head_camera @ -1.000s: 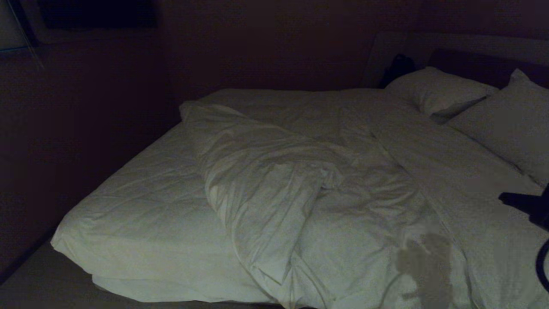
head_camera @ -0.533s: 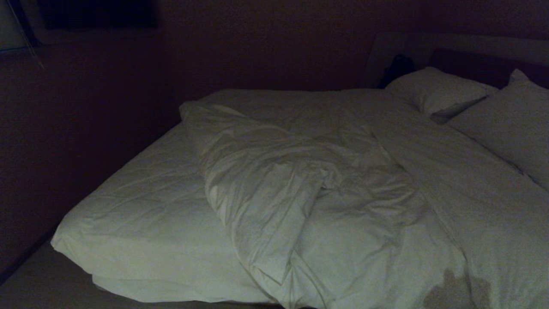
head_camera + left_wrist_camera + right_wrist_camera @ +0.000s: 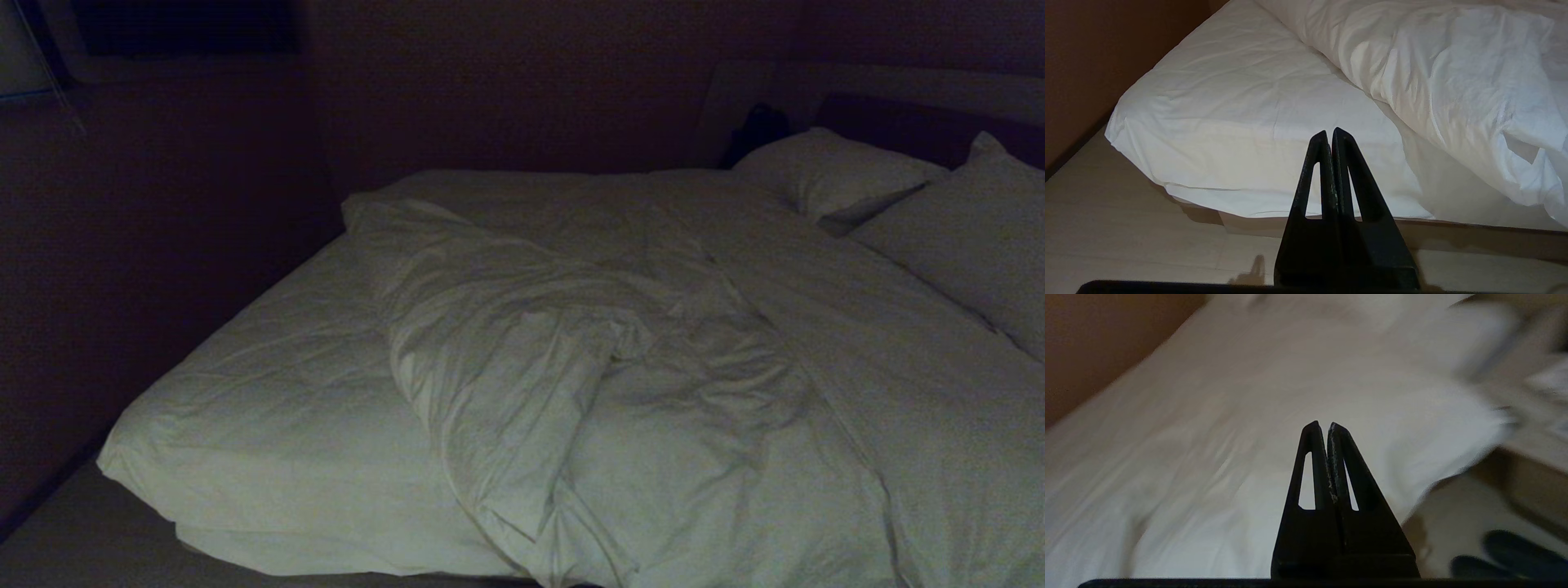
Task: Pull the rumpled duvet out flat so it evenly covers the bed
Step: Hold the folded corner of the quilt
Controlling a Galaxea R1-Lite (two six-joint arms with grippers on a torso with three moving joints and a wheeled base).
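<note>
This is a dim bedroom, in a home or a hotel room; which of the two cannot be told. A wide low bed [image 3: 269, 425] fills most of the head view, its white mattress bare on the left. A rumpled white duvet [image 3: 588, 384] lies heaped over the middle and right. Two white pillows [image 3: 833, 175] lean at the far right against a dark headboard [image 3: 914, 122]. A dark reddish wall [image 3: 506, 90] runs behind the bed. Pale flooring [image 3: 1139, 245] shows beside the bed's near left corner.
</note>
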